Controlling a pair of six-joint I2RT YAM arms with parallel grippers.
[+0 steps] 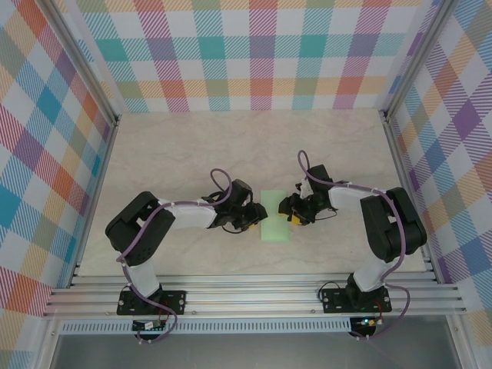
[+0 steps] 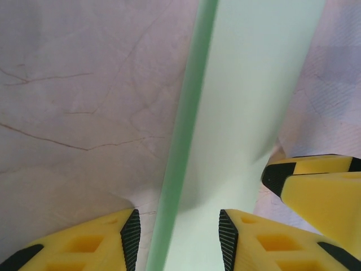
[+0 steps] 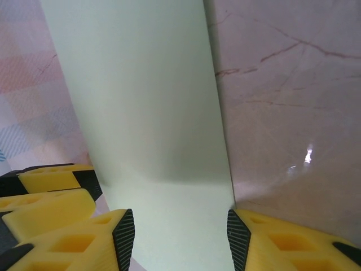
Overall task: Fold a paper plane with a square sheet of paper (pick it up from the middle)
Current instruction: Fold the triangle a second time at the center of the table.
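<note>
The square sheet of paper [image 1: 275, 217] lies on the table as a narrow pale mint-green strip, folded lengthwise. My left gripper [image 1: 251, 221] presses in at its left edge. In the left wrist view the left gripper [image 2: 179, 240] is open, its jaws straddling the paper's [image 2: 248, 113] darker folded edge. My right gripper [image 1: 295, 214] meets the strip from the right. In the right wrist view the right gripper [image 3: 180, 240] is open, its jaws spanning the paper [image 3: 146, 101] from edge to edge. The paper bows up slightly near both grippers. The paper plane is not yet made.
The marble-patterned tabletop [image 1: 192, 146] is fenced by checked walls [image 1: 254, 54] at the back and sides, with aluminium rails [image 1: 254, 296] at the near edge. The two grippers' yellow fingers [image 2: 316, 186] stand close together across the strip.
</note>
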